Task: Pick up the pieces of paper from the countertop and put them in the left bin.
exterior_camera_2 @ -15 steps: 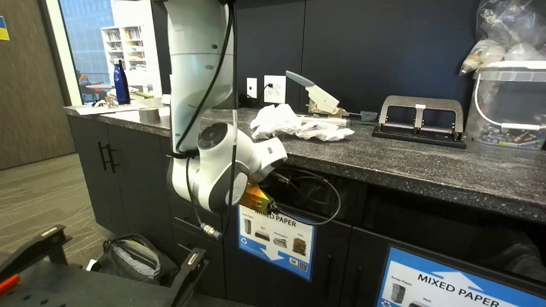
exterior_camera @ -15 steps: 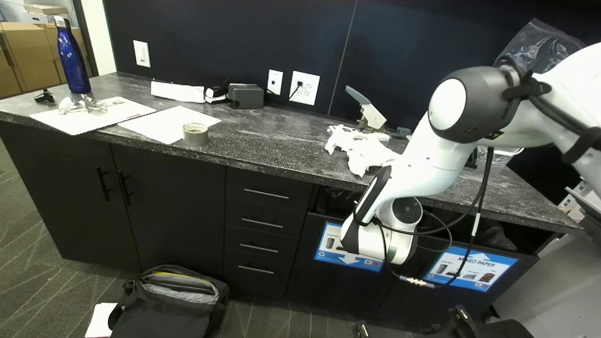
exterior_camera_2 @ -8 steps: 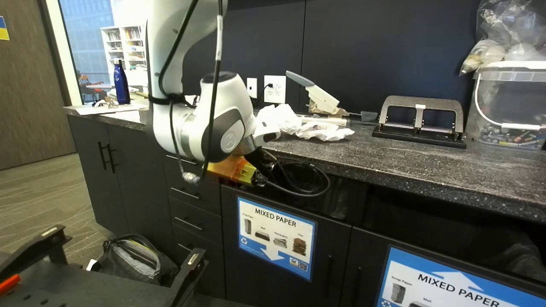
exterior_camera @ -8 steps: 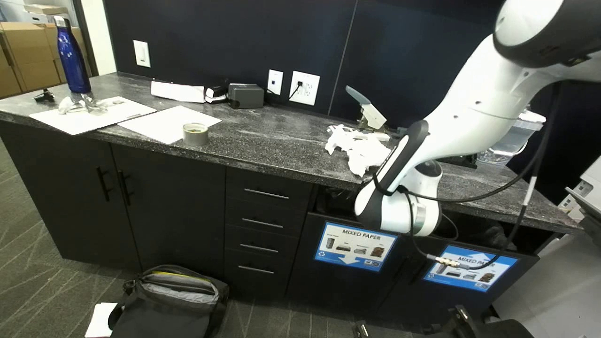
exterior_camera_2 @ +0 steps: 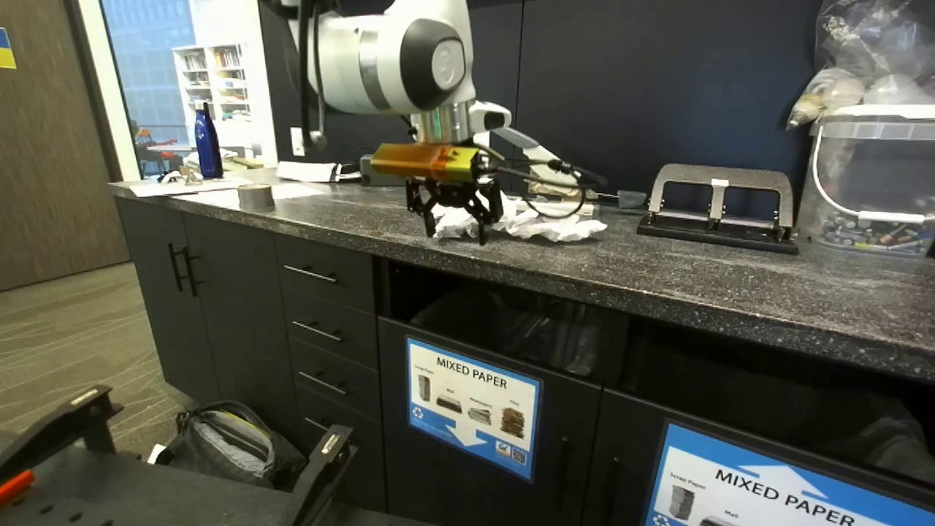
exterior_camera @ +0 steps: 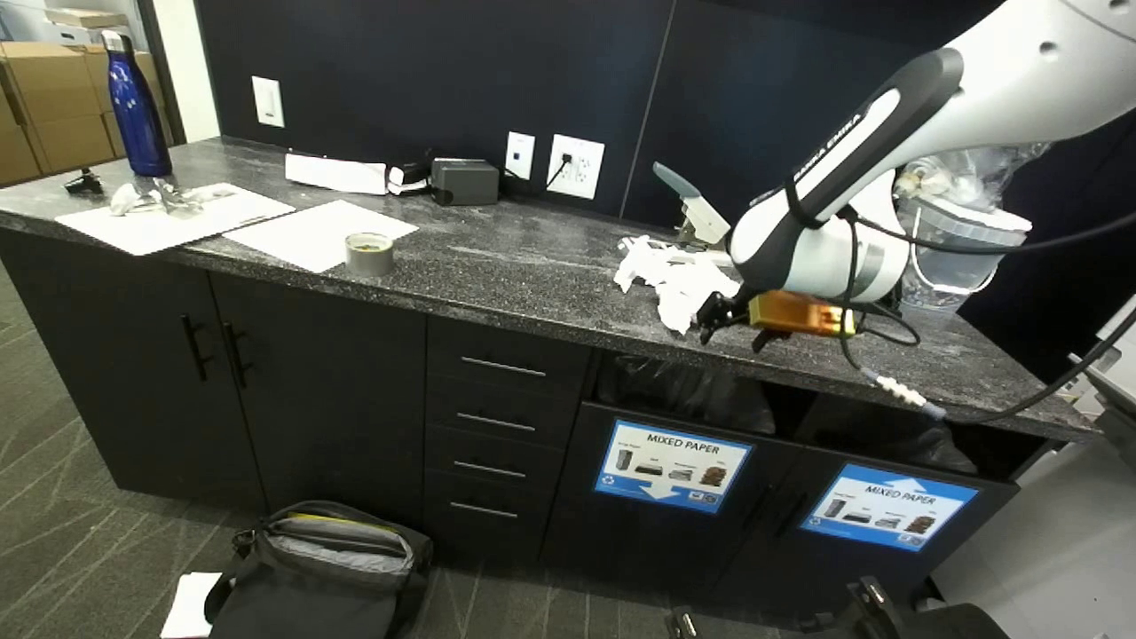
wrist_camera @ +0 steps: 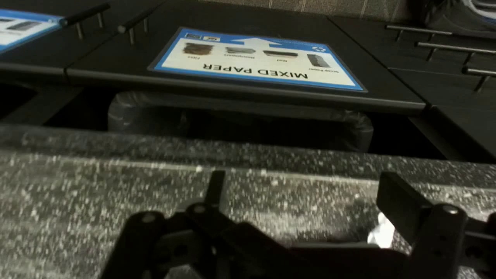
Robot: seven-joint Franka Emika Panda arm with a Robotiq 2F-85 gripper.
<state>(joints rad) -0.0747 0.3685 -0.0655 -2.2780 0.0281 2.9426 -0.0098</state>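
Crumpled white paper [exterior_camera: 685, 286] is left unbinned on the speckled dark-stone desk [exterior_camera: 506, 266]; nothing is held by the wide-spread black hand [wrist_camera: 301, 178].

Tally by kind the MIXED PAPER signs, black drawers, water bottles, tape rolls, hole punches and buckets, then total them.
MIXED PAPER signs: 2
Black drawers: 4
Blue water bottle: 1
Tape roll: 1
Three-hole punch: 1
Clear bucket: 1
Total: 10

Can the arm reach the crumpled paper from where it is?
Likely yes: the jaws are open near the crumpled paper, with nothing visible between them; the stapler stands behind it.
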